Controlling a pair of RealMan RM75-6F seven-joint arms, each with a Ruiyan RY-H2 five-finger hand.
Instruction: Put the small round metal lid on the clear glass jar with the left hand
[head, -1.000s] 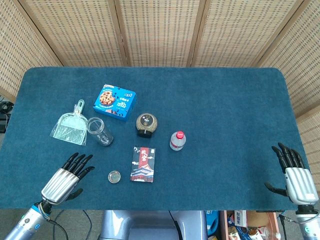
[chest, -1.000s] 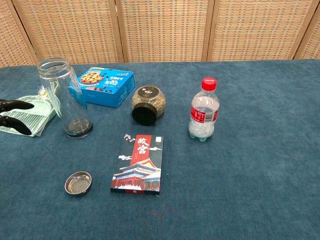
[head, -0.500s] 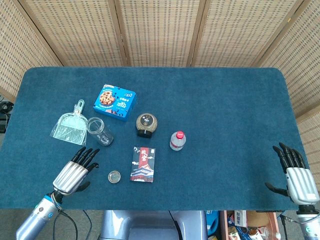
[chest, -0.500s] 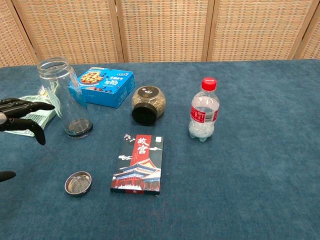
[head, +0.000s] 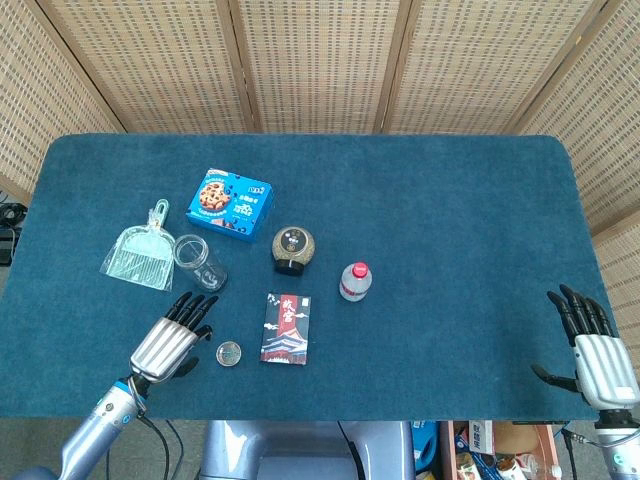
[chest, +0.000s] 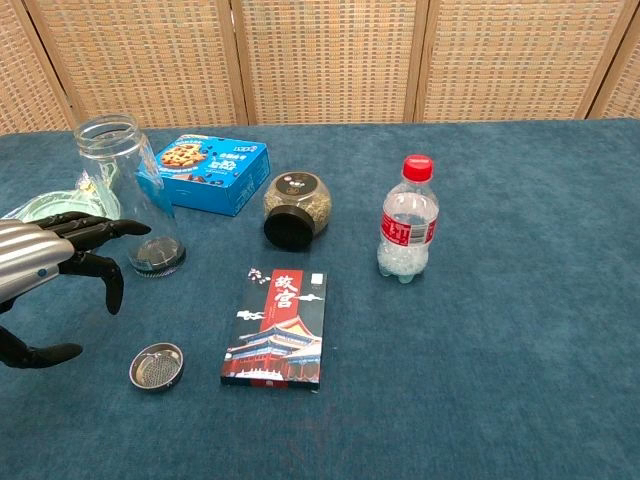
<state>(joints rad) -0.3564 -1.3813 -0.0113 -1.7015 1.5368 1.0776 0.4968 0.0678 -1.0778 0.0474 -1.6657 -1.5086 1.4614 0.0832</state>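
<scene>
My left hand (head: 170, 343) hovers with fingers spread, empty, just left of the small round metal lid (chest: 156, 366), which lies on the blue cloth table (head: 450, 220). The clear glass jar (chest: 130, 196) stands upright beyond. My right hand (head: 590, 350) hovers open, fingers apart.

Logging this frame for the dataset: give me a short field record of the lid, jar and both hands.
lid: small round metal lid flat on the cloth, left of the red printed box
jar: clear glass jar upright, uncovered
left hand: left hand open, beside the lid, not touching it
right hand: right hand open at the table's right edge, holding nothing
lid on jar: no
</scene>
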